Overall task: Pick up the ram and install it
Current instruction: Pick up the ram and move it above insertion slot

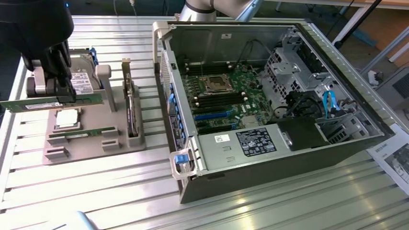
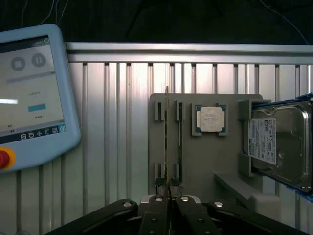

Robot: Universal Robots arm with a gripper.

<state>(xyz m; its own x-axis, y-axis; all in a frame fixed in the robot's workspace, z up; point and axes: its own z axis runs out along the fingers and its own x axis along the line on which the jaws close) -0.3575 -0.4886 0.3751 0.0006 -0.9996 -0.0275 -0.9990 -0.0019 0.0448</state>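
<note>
At the exterior view's left, the gripper [image 1: 56, 98] is closed on the ram [image 1: 22, 105]. The stick is clamped across its thin faces near mid-length, so it is carried level, long edge down, and balanced. It is held clear above the grey holder [image 1: 96, 143], apart from the slot it was kept in. In the wrist view the fingers [image 2: 154, 215] are seen pressed together on the board's edge, with almost no gap between them.

Below the ram, a square silver processor [image 1: 67, 120] lies flat in its pocket, and a second memory stick [image 1: 83, 132] stands in a groove, edge up so it can be gripped the same way. Just beside these, an expansion card [image 1: 131, 115] is kept upright.

Further right, well apart from the gripper, the computer case [image 1: 223, 153] lies on its side with the cover off. This leaves the motherboard [image 1: 236, 96] and its dark memory slots [image 1: 217, 100] open from above. Installation is judged not yet begun.
</note>
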